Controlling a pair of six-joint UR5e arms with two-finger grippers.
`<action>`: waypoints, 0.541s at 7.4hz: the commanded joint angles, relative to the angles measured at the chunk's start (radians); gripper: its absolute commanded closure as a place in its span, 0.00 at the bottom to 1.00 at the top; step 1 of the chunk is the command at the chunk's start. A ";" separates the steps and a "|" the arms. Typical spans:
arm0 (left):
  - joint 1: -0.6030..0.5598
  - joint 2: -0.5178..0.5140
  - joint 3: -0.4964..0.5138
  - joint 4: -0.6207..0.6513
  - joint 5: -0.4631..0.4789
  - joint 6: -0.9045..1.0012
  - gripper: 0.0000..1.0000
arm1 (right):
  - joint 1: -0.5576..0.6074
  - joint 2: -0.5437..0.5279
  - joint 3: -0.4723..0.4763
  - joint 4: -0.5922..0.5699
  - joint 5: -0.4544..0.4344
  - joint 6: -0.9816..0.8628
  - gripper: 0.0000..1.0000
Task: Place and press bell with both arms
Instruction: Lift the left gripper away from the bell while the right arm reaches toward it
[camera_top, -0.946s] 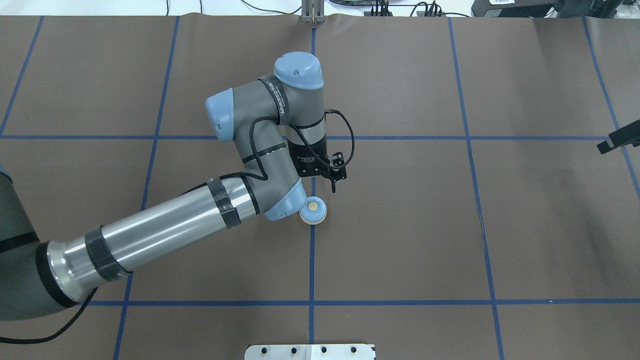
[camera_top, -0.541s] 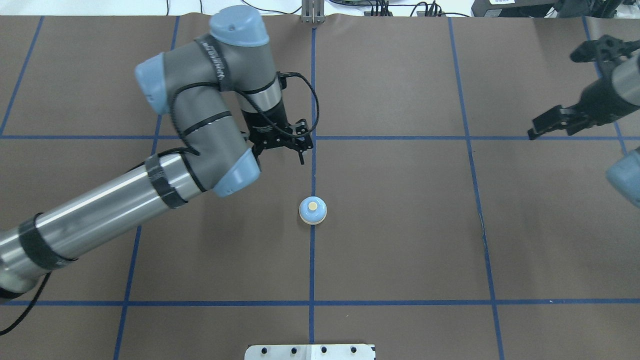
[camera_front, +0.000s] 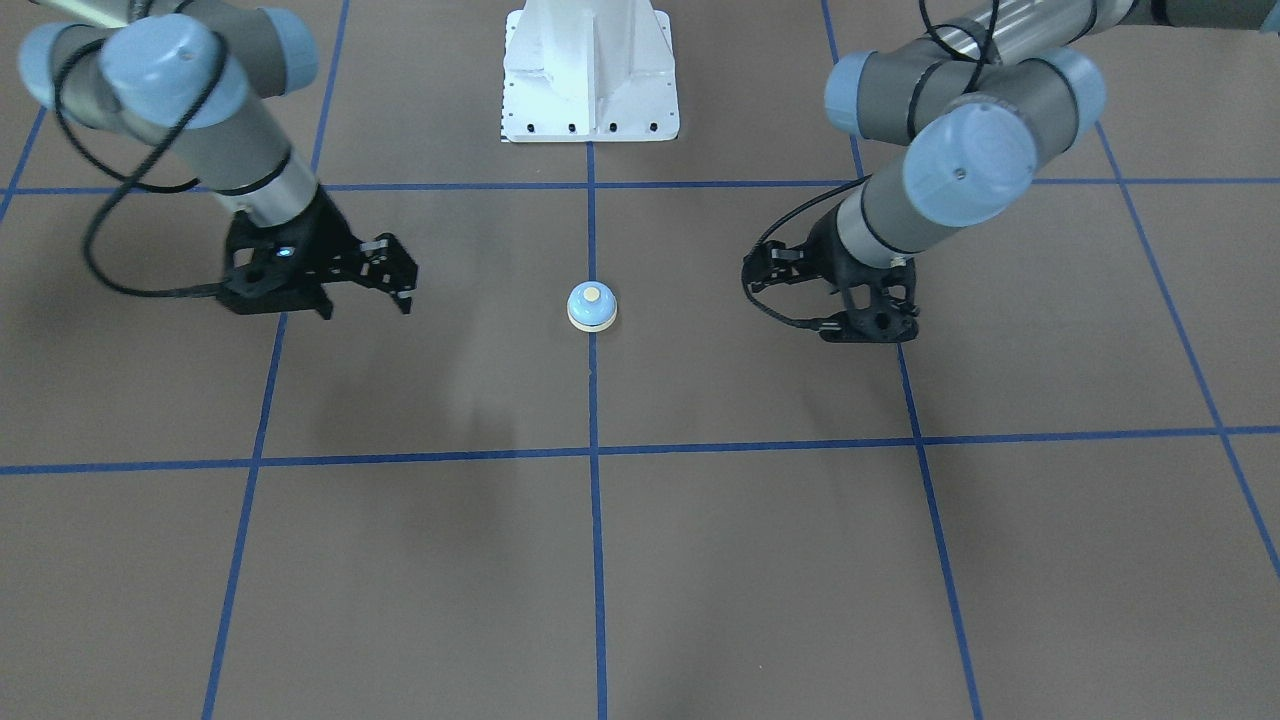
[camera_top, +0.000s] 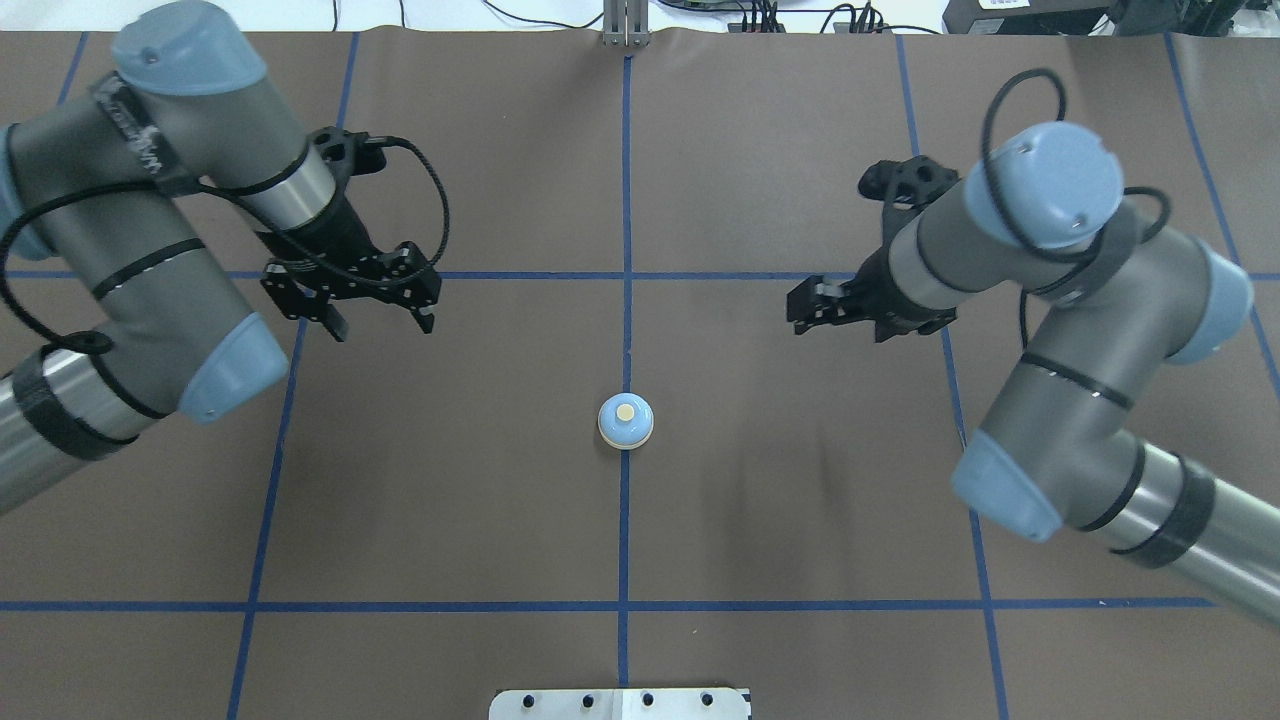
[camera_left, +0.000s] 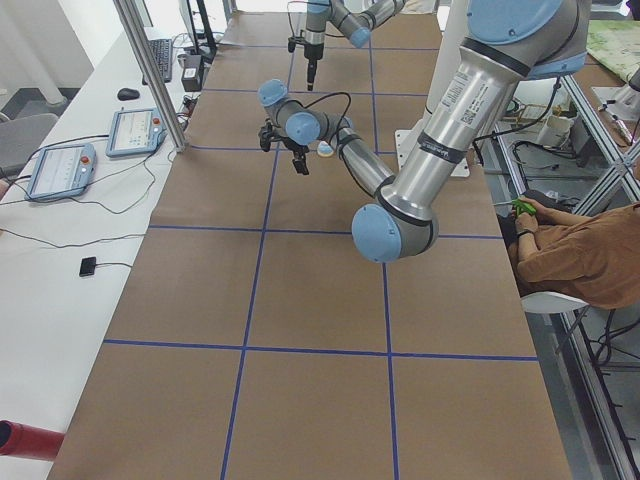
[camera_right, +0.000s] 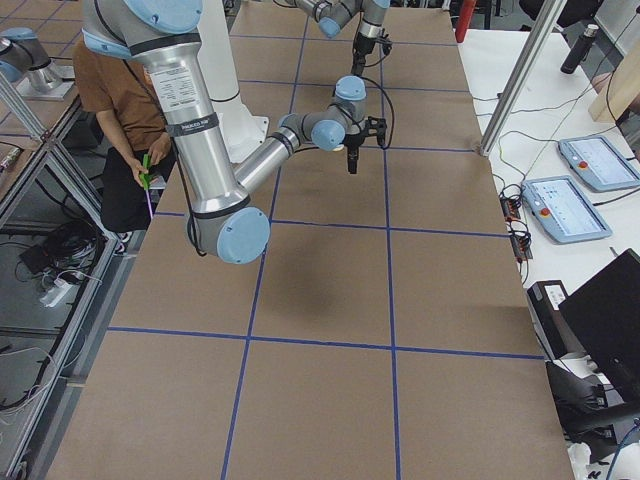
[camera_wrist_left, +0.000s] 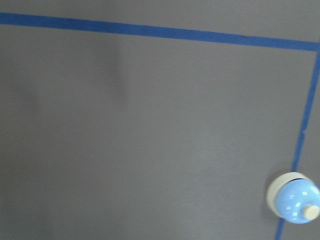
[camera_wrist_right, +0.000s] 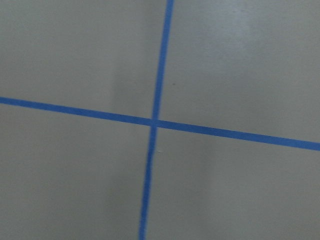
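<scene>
Small light-blue dome-shaped call bell (camera_top: 625, 422), cream round button on top, cream base ring. It stands upright on the brown table cover (camera_top: 800, 520), on the centre blue tape line (camera_top: 624, 530). Nothing touches it.

Left grey-and-silver jointed arm (camera_top: 170, 310) has light-blue joint caps and a black cable and comes in from the left. Its black left gripper (camera_top: 383, 328) is held above the table, fingers spread, well apart from the bell on the left.

Right arm (camera_top: 1080, 330) is the same build and comes in from the right. Its right gripper (camera_front: 365, 305) has its fingers spread and is well apart from the bell on the right.

The bell sits between the two grippers.
</scene>
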 joint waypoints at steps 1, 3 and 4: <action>-0.072 0.149 -0.114 0.011 0.000 0.121 0.02 | -0.164 0.209 -0.086 -0.162 -0.163 0.109 0.92; -0.087 0.151 -0.119 0.011 0.003 0.129 0.02 | -0.215 0.318 -0.182 -0.186 -0.170 0.129 1.00; -0.092 0.151 -0.121 0.011 0.003 0.127 0.02 | -0.221 0.348 -0.207 -0.188 -0.167 0.141 1.00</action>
